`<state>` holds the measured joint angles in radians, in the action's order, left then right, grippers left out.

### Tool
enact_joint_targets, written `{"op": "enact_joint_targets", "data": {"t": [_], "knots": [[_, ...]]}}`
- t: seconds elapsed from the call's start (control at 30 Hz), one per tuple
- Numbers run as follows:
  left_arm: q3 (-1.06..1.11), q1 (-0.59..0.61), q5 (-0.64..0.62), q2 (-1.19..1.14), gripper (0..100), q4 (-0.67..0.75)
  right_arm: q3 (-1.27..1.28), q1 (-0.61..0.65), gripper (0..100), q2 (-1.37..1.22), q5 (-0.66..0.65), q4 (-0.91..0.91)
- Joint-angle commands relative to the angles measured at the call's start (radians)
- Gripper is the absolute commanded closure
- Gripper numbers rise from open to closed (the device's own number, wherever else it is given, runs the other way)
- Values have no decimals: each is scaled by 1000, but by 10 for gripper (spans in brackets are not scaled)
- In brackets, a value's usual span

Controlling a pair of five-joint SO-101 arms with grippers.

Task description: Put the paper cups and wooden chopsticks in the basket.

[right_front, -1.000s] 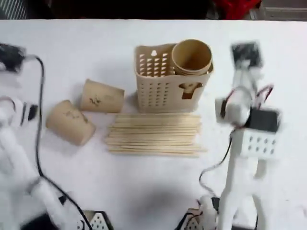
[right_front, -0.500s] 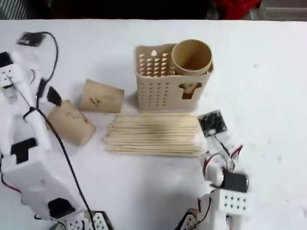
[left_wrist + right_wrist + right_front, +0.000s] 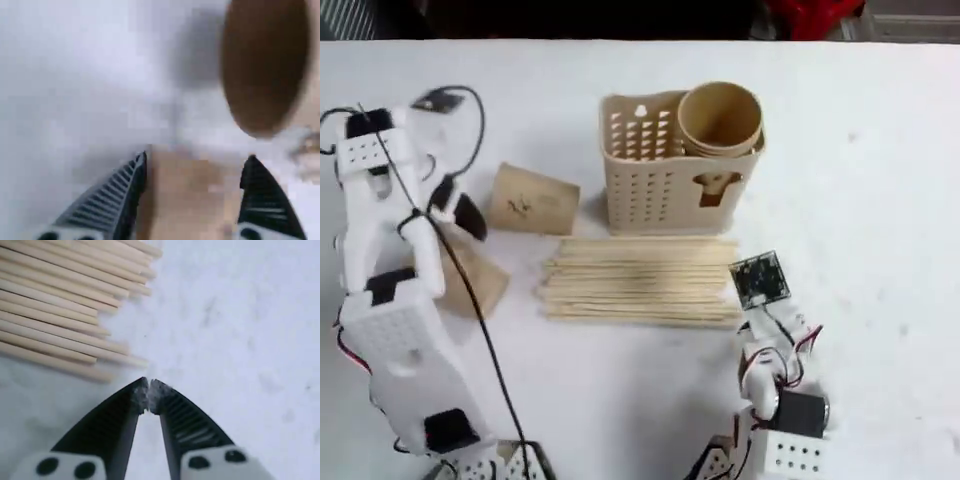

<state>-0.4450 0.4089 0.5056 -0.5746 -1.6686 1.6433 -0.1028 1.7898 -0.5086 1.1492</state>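
One first cup (image 3: 720,118) stands upright in the basket (image 3: 650,190), at the end nearer the right arm; extra rim lines hint at a stack, cannot tell. So roughly a third of the cup job looks done, chopsticks not started. Two cups lie on their sides on the table (image 3: 880,150) beside the basket's other end: second cup (image 3: 532,200) close to the basket, third cup (image 3: 485,285) further out and partly under the left arm. Chopsticks (image 3: 640,280) lie in a flat pile just in front of the basket, none inside it. Left gripper (image 3: 195,170) is spread wide, one finger on each side of the third cup (image 3: 192,200), not yet pinching; the second cup's mouth (image 3: 265,65) shows beyond. Right gripper (image 3: 149,392) is pressed together, holding nothing, tips low over bare table just off the chopstick ends (image 3: 60,315). Left to do, by my read: close on the third cup, drop it in the basket, then the second cup, then the whole chopstick pile.
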Motion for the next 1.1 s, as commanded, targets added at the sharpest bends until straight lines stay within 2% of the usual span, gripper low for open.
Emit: {"op": "enact_joint_targets", "data": {"t": [0.0,0.2,0.37,0.43,0.57,0.7,0.87,1.07], "knots": [[-14,-50,-3,16,695,-91,-5,-13,981,10,-15,7],[0,-30,-5,76,698,-118,-2,-13,981,12,-15,7],[43,119,0,366,698,-120,2,-12,981,12,-15,7],[140,200,83,521,697,-121,2,-12,981,12,-15,7],[505,349,281,797,694,-101,3,-7,981,12,-15,7],[845,495,397,987,694,48,3,-7,981,12,-15,7],[1103,605,523,1035,694,135,3,-7,981,12,-15,10],[1186,722,571,1036,694,219,3,-8,981,12,-15,12]]}}
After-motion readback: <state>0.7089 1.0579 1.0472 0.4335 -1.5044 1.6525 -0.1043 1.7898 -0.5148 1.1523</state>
